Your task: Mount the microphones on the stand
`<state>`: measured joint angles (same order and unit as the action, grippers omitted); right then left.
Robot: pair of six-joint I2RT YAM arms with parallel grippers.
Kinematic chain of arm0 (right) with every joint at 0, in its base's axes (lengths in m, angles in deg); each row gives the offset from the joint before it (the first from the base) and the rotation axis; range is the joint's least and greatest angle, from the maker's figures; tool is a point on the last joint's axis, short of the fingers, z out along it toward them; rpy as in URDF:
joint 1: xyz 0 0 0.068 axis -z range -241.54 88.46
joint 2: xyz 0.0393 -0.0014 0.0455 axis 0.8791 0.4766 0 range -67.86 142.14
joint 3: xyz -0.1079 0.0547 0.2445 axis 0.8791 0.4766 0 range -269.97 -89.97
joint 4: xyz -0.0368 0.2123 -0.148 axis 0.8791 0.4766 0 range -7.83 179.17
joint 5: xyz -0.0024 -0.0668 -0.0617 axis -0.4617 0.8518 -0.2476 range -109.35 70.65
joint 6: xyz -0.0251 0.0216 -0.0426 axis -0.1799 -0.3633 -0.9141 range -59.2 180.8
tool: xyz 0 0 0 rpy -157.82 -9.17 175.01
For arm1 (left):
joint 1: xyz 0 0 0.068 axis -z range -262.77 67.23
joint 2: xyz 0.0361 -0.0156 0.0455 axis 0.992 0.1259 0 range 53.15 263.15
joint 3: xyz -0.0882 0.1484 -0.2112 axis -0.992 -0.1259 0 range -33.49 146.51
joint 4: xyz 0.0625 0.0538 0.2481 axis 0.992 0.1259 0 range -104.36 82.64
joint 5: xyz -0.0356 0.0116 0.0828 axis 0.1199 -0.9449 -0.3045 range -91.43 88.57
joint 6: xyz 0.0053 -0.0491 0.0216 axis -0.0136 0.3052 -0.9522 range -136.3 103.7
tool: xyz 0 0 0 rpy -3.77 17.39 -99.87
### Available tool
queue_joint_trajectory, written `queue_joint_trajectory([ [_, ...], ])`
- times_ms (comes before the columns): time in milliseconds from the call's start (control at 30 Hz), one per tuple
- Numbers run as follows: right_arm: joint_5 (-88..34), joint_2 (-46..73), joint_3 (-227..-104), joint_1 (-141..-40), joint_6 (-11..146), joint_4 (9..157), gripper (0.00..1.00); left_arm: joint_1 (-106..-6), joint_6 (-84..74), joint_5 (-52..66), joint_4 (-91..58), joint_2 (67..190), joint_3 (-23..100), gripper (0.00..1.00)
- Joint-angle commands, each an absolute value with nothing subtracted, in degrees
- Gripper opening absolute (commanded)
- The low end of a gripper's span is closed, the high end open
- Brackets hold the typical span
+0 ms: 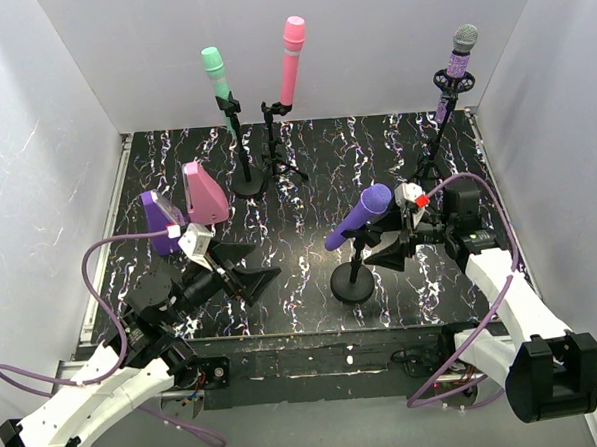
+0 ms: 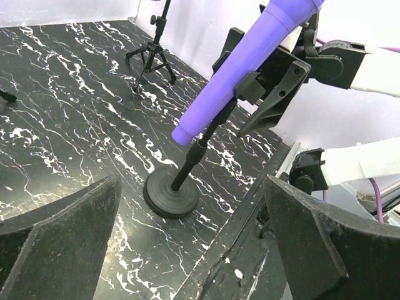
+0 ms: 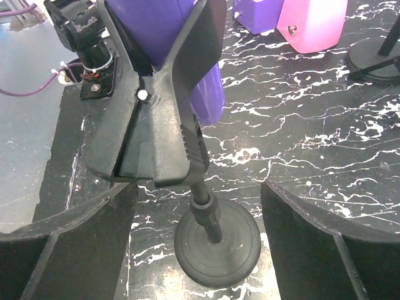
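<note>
The plain purple microphone [image 1: 359,216] is clipped in the near stand [image 1: 353,284] at front right. Its long axis is tilted, with the head raised rightward and the tail lowered leftward. The right gripper [image 1: 383,252] is spread wide just beside the stand, with nothing grasped. The left gripper [image 1: 259,268] is held wide open and empty.

A black table [image 1: 299,238] veined with white marbling fills the middle of the top view. A round-based stand [image 1: 354,287] sits on it, low and right of centre. A second round-based stand [image 1: 247,186] and a tripod stand [image 1: 288,172] are side by side at upper centre, with a second tripod stand [image 1: 432,161] at upper right. A pink wedge [image 1: 205,193] and a purple wedge [image 1: 160,221] rest near each other at the left.
</note>
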<state>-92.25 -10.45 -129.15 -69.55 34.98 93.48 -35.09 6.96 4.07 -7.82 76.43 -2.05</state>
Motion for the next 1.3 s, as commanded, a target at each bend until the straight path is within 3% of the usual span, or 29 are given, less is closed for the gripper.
queue_joint_trajectory([
  [0,-94.6,-10.3,-126.9,-70.9,46.2,77.6,0.84,-35.2,8.0,2.4,-7.6,76.8,-1.8,0.98],
  [233,-95.1,-9.2,-124.9,-72.7,53.0,69.0,0.74,-35.2,8.3,3.6,-9.7,79.6,-1.3,0.98],
  [533,-95.9,-7.8,-125.3,-73.5,53.4,68.2,0.53,-35.2,9.9,3.7,-9.9,79.2,-2.0,0.98],
  [800,-95.2,-6.7,-120.8,-73.7,64.9,54.0,0.63,-35.2,10.6,3.5,-9.7,78.3,-2.5,0.98],
  [1033,-94.7,-6.5,-119.9,-73.7,65.7,52.1,0.59,-35.2,10.9,3.5,-10.0,78.4,-2.7,0.98],
  [1133,-94.8,-6.3,-119.8,-73.7,66.2,51.5,0.51,-35.1,11.1,3.6,-10.3,78.5,-2.8,0.98],
  [1267,-95.5,-6.2,-119.6,-73.7,66.0,51.1,0.32,-35.0,11.3,3.8,-10.4,78.8,-2.6,0.98],
])
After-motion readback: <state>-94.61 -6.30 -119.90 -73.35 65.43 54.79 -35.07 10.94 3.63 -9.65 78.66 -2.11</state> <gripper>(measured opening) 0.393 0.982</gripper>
